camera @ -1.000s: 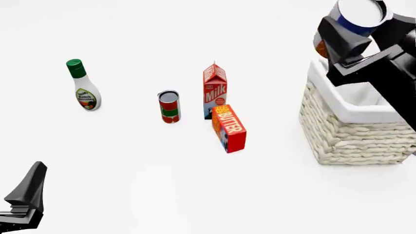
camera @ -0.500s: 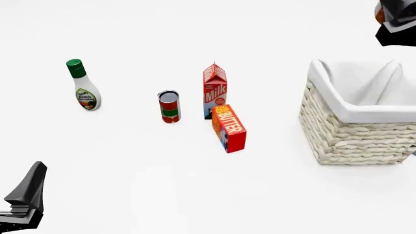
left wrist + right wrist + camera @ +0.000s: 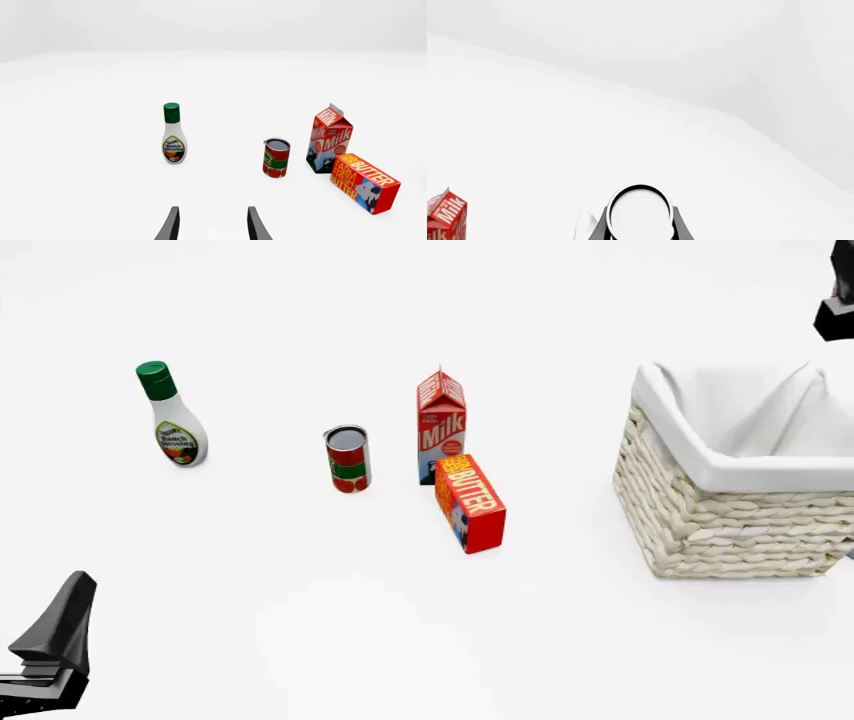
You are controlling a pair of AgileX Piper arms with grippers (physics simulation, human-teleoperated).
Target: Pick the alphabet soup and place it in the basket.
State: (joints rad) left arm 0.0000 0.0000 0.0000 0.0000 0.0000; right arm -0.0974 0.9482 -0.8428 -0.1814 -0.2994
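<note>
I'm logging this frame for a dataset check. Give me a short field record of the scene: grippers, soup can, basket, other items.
left gripper: open, holding nothing, low near the table
right gripper: shut on the alphabet soup, mostly out of the front view
basket: front view's right side, no can seen inside
other items: ranch dressing bottle, red-and-green can, milk carton, butter box

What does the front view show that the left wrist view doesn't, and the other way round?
Only the front view shows the basket and a dark piece of the right arm at its top right edge. Only the left wrist view shows the left tool's two fingers apart with nothing between them. Both show the dressing bottle, the red-and-green can, the milk carton and the butter box on the table.
</note>
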